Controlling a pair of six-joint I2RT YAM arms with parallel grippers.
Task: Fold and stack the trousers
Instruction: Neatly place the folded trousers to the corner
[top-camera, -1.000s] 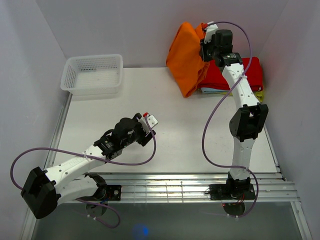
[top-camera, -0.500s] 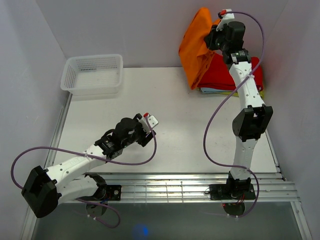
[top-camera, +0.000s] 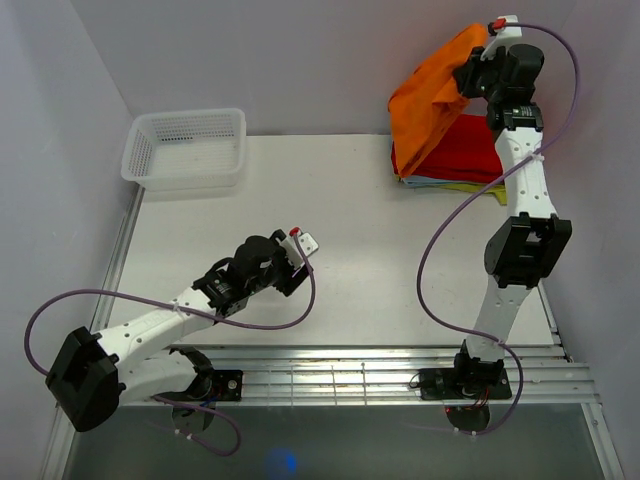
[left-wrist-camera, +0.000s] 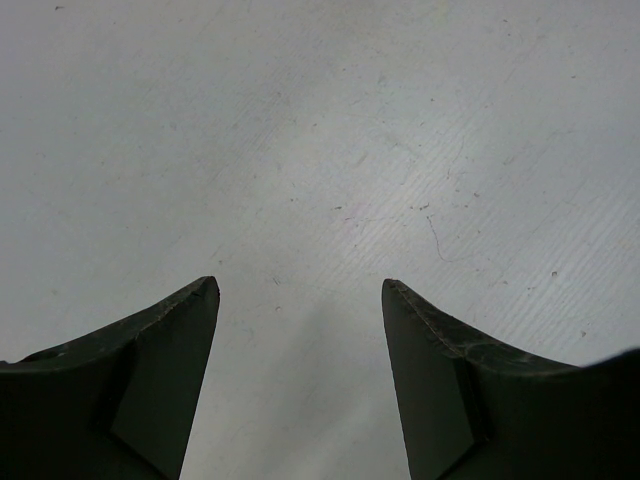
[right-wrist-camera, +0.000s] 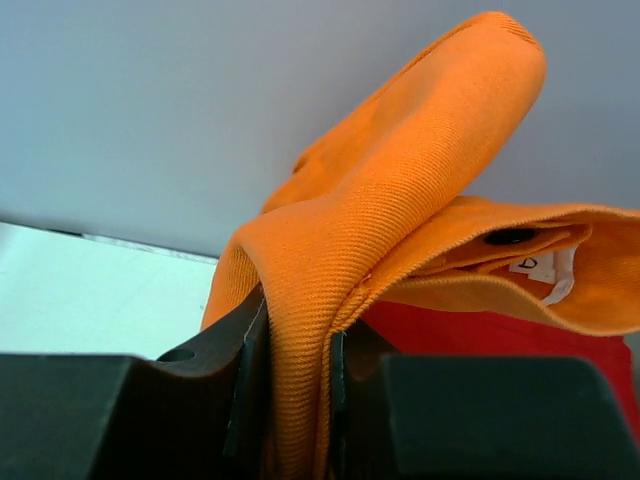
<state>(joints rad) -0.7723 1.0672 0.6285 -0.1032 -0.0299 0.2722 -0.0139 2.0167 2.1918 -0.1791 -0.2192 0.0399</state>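
The bright orange trousers (top-camera: 432, 100) hang folded in the air at the back right, above a stack of folded clothes. My right gripper (top-camera: 468, 72) is shut on a thick fold of them, and the right wrist view shows the orange cloth (right-wrist-camera: 400, 180) pinched between the jaws, with the dark waistband button (right-wrist-camera: 510, 237) to the right. The lower edge of the trousers drapes toward the red folded cloth (top-camera: 468, 150). My left gripper (top-camera: 296, 262) hovers low over the bare table near the middle, open, with nothing between its fingers (left-wrist-camera: 160, 370).
A white basket (top-camera: 186, 147) stands at the back left corner. Under the red cloth lie further folded clothes, with yellow and pale edges (top-camera: 470, 185) showing. White walls close in the table at the back and both sides. A slotted rail (top-camera: 350, 375) runs along the near edge.
My right gripper has carried the trousers up and to the right, from the stack's left edge to over the stack. The left arm has hardly moved.
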